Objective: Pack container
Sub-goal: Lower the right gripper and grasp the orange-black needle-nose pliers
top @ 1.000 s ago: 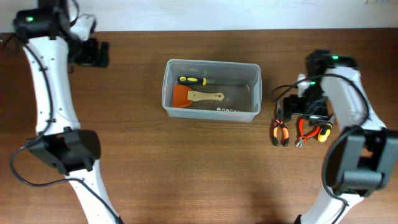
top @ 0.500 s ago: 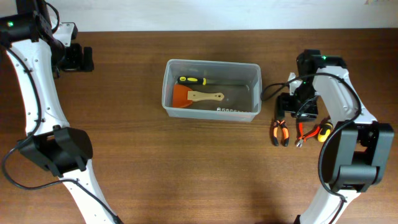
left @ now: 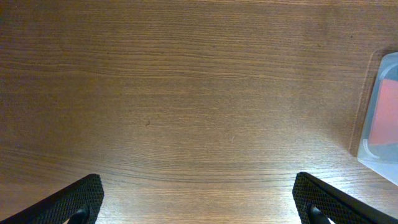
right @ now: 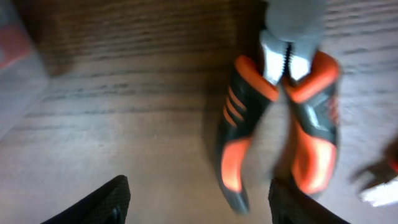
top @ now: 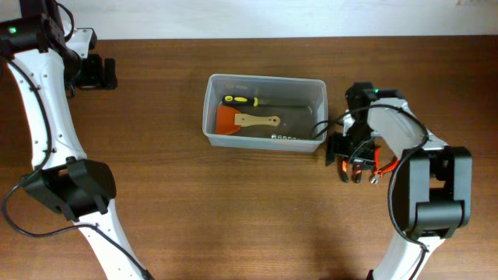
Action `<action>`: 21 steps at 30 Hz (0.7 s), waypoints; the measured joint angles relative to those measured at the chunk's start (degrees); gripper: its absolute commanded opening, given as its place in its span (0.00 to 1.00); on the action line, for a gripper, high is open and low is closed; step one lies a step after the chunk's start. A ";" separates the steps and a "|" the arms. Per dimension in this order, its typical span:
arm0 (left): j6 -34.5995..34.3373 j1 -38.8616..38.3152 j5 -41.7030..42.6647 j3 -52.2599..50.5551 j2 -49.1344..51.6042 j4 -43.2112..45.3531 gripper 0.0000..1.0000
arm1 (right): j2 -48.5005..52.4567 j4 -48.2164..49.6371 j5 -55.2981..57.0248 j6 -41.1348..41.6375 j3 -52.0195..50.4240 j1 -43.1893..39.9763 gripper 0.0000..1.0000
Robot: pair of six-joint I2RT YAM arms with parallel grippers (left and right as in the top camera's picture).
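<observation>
Orange-handled pliers (right: 273,124) lie just right of the container (top: 265,78), which sits mid-way along the table (top: 233,202). Right hand (right: 199,193) hovers over them, fingers apart: a pick-up, I judge. Next: descend, straddle the handles, close. Left hand (left: 199,199), also apart, waits far left.

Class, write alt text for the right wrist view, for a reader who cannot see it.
Orange-and-black pliers lie on the wooden table, metal jaws toward the top, slightly blurred. The right gripper is open over them, its dark fingertips at the bottom edge. A clear container corner shows at left.
</observation>
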 measured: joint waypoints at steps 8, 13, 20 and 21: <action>-0.02 0.00 0.00 0.00 0.00 0.00 0.99 | -0.39 6.99 3.52 0.46 -4.55 -0.11 0.43; 0.00 0.00 -0.02 0.00 0.00 0.00 0.99 | -0.79 8.41 5.03 1.01 -5.16 -0.13 0.18; 0.00 0.00 0.00 0.00 0.00 0.00 0.99 | -0.85 8.52 5.44 1.07 -5.16 -0.15 0.04; 0.00 0.00 0.00 0.00 0.00 0.00 0.99 | -0.87 8.50 5.44 1.09 -5.16 -0.33 0.04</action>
